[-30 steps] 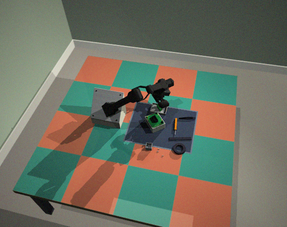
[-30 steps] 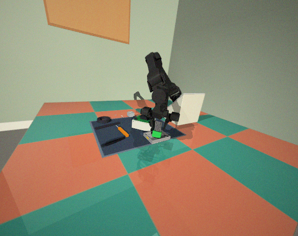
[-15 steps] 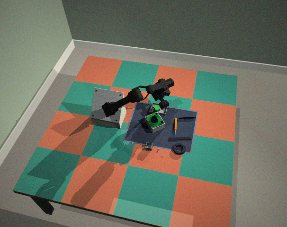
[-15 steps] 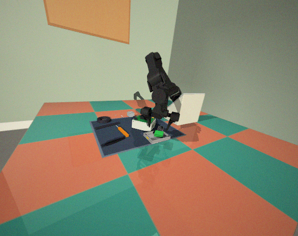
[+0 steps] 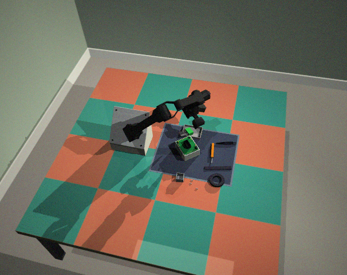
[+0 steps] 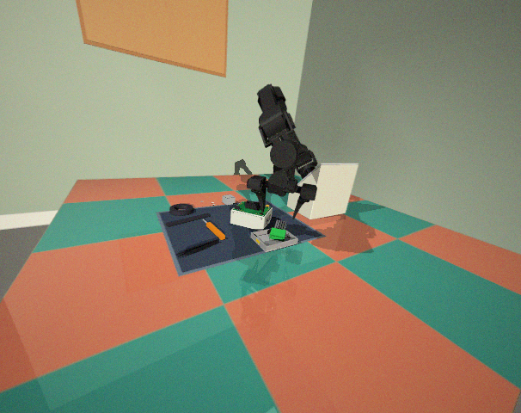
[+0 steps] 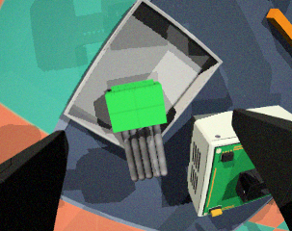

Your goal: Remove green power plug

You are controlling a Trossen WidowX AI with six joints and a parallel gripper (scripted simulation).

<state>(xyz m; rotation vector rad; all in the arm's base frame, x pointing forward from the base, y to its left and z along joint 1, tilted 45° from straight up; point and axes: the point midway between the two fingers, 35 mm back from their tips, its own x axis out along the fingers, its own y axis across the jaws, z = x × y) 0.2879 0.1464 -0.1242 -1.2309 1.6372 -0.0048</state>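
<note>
The green power plug (image 5: 189, 130) (image 6: 278, 233) (image 7: 137, 107) is in the grey tray (image 5: 197, 132) (image 6: 284, 244) (image 7: 121, 54), near one corner. It looks tilted, with its grey wires reaching out over the rim. My gripper (image 6: 278, 214) (image 7: 152, 127) is wide open and empty, above the plug and the wires, with a finger to either side and neither touching them. The circuit board (image 5: 192, 141) (image 6: 248, 210) (image 7: 225, 180) sits in its white housing beside the tray, and its black socket holds no plug. The fingertips are hidden in the top view.
The housing (image 5: 193, 155) (image 6: 250, 218) stands close by one finger. On the dark mat (image 5: 201, 158) lie an orange screwdriver (image 5: 212, 150) (image 6: 215, 231), black tweezers (image 5: 226, 142) and a dark bar (image 5: 217, 168). A black ring (image 5: 216, 180) and a small grey box (image 5: 180, 177) are at its edge.
</note>
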